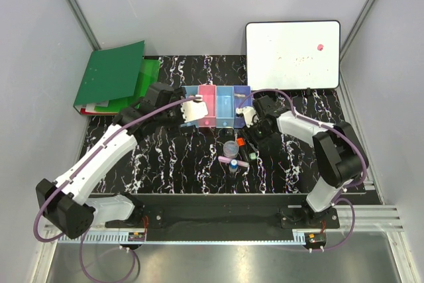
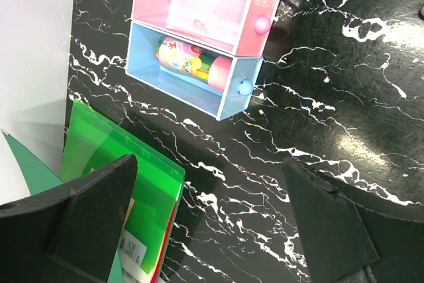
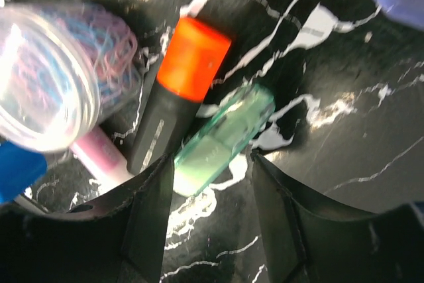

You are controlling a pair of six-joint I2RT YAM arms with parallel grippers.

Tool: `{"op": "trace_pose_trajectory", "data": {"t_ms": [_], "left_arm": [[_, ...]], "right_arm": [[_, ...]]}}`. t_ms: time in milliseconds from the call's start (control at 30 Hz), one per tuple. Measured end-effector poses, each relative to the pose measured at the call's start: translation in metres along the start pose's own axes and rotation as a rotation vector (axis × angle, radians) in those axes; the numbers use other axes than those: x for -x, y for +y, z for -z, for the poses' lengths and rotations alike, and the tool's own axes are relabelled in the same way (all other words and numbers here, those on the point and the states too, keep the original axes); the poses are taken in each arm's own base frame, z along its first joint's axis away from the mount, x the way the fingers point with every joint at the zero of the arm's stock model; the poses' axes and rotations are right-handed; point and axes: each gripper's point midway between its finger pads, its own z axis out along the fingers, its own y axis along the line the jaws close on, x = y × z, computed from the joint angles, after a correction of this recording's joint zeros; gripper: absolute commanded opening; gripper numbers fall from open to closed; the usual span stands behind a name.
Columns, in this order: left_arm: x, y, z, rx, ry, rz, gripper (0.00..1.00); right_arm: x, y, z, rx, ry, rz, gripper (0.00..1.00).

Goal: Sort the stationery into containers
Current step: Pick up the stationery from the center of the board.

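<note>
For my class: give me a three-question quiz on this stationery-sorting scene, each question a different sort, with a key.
1. True or false: the colourful tube lies in the pink bin.
2. What lies between the right pincer's fingers? A scissors; B pale green pen; C ruler.
3. Is the left pincer open or shut?
Key: 1 false, it lies in the light blue bin; 2 B; 3 open.

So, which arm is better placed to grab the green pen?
Right. The right gripper, open, hangs over the green pen, one finger on each side. The left gripper, open and empty, is near the light blue bin and green binder.
</note>
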Motion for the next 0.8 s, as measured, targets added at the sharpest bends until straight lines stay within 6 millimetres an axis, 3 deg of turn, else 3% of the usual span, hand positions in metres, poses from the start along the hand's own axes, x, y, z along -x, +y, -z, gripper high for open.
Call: {"op": "trace_pose_trajectory", "data": {"t_ms": [500,800], "left_arm": [[0.001,0.002,-0.002,-0.002,0.002,-0.032,0.99],[0.006,0.008,0.000,0.009,-0.009,-0.055,0.99]], "right_arm": [[0.012,-0.005,-0.010,-0.007,-0.023,-0.030,0.56],[0.004,-0.011,-0.007,-0.059,-0.015,-0.007,0.57]]}}
